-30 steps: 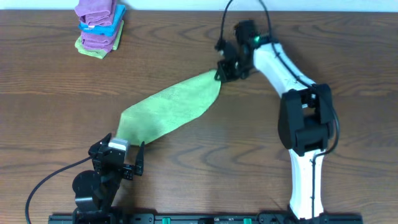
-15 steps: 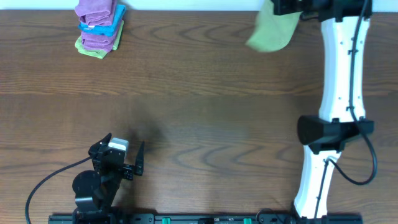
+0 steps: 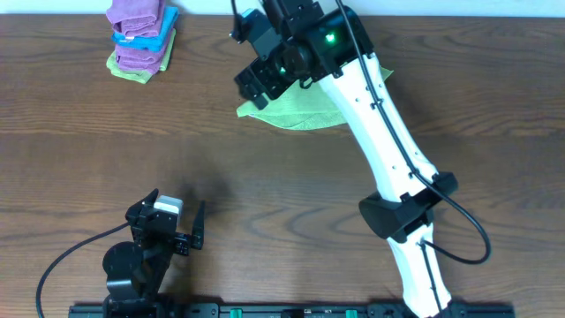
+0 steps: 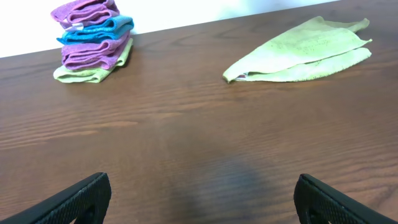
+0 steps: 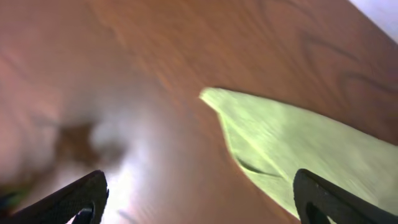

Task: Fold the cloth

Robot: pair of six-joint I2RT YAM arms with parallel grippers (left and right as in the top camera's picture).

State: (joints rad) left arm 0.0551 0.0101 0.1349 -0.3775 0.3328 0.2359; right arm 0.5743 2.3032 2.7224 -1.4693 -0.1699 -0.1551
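The lime-green cloth (image 3: 305,112) lies flat on the table at the far middle, doubled over into a narrow pointed shape. In the left wrist view the cloth (image 4: 305,53) shows layered edges at the upper right. My right gripper (image 3: 252,88) hovers open over the cloth's pointed end, holding nothing. In the right wrist view, which is blurred, the cloth (image 5: 298,155) runs from the middle to the right, under the right finger, and bare wood sits between the jaws. My left gripper (image 3: 168,214) rests open at the near left, far from the cloth, and the left gripper (image 4: 199,199) is empty.
A stack of folded purple, blue and green towels (image 3: 139,40) stands at the far left corner, and this stack (image 4: 93,46) also shows in the left wrist view. The white right arm (image 3: 388,150) stretches diagonally across the table's right half.
The right gripper carried the cloth from the table's middle up to the far edge, then swung left and opened. The cloth now lies released at the far middle. The left arm has not moved.
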